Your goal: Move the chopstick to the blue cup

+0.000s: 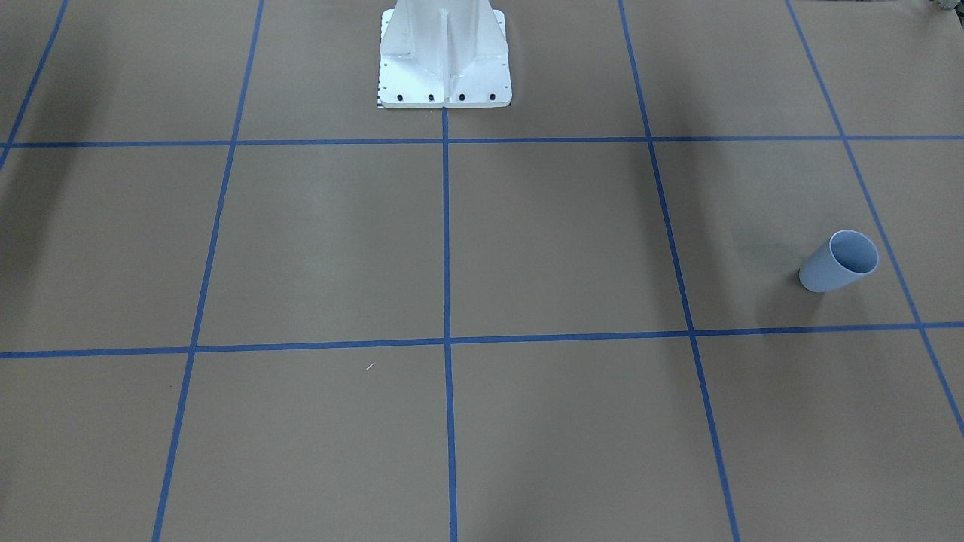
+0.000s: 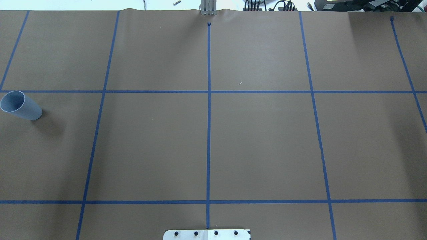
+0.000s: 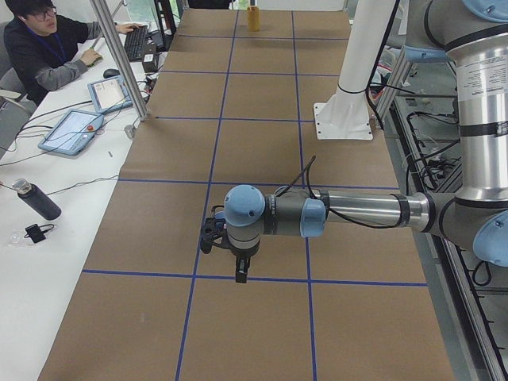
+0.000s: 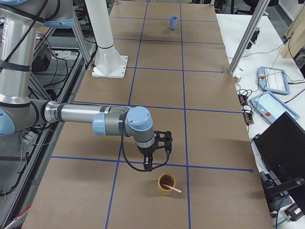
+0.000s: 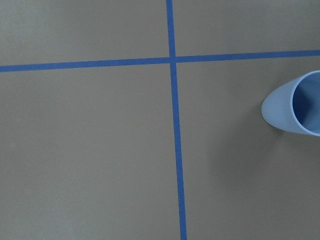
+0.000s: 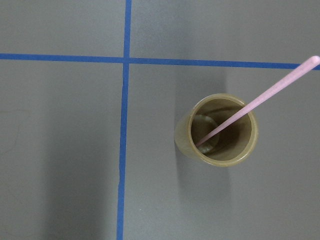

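Thin, smooth pale pink chopstick (image 6: 255, 102) slanting out of a glossy round tan cup (image 6: 220, 162), centre right of the right wrist view, tip toward upper right. Tapered, smooth blue cup (image 2: 25, 108) upright at the overhead view's left edge, on matte brown paper (image 2: 260, 143) gridded with blue tape (image 2: 209, 133). Right gripper (image 4: 153, 164) just upper left of the tan cup, left gripper (image 3: 238, 270) low over tape; both empty, open or closed impossible to tell for either.

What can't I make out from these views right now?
- Blue cup: cut off by left wrist view's right edge.
- Chopstick, tan cup: outside overhead and front-facing frames.
- Either gripper: whether open or closed.
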Robot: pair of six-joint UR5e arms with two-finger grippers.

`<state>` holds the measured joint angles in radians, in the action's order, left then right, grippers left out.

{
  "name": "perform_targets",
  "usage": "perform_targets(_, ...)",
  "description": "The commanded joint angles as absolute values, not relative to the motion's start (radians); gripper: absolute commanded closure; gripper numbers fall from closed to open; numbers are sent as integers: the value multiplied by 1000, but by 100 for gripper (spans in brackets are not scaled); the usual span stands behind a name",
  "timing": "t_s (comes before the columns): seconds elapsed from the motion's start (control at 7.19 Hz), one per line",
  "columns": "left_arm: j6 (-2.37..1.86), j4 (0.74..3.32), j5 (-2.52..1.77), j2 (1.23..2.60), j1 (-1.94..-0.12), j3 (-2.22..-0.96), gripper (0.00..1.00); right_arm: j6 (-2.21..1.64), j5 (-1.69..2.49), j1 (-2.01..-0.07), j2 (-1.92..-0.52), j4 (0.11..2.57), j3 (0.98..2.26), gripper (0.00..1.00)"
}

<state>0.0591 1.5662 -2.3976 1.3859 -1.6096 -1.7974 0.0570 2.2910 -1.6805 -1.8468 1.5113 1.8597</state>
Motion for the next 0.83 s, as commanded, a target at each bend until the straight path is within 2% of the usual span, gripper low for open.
perform_targets(0.0, 58, 1568, -2398, 1388, -1611, -1802, 2, 58, 2292, -1680, -1848, 1500, 1865, 0)
perform_targets(0.14, 63, 1572, -2398, 1396, -1611, -1805, 2, 67, 2292, -1680, -1868, 1500, 1905, 0)
perform_targets(0.56, 60, 1650, -2350, 1431, -1629, -1821, 2, 55, 2353, -1683, -1865, 1439, 1918, 0)
perform_targets(0.7, 57, 1728, -2350, 1539, -1629, -1760, 2, 55, 2368, -1683, -1846, 1351, 1904, 0)
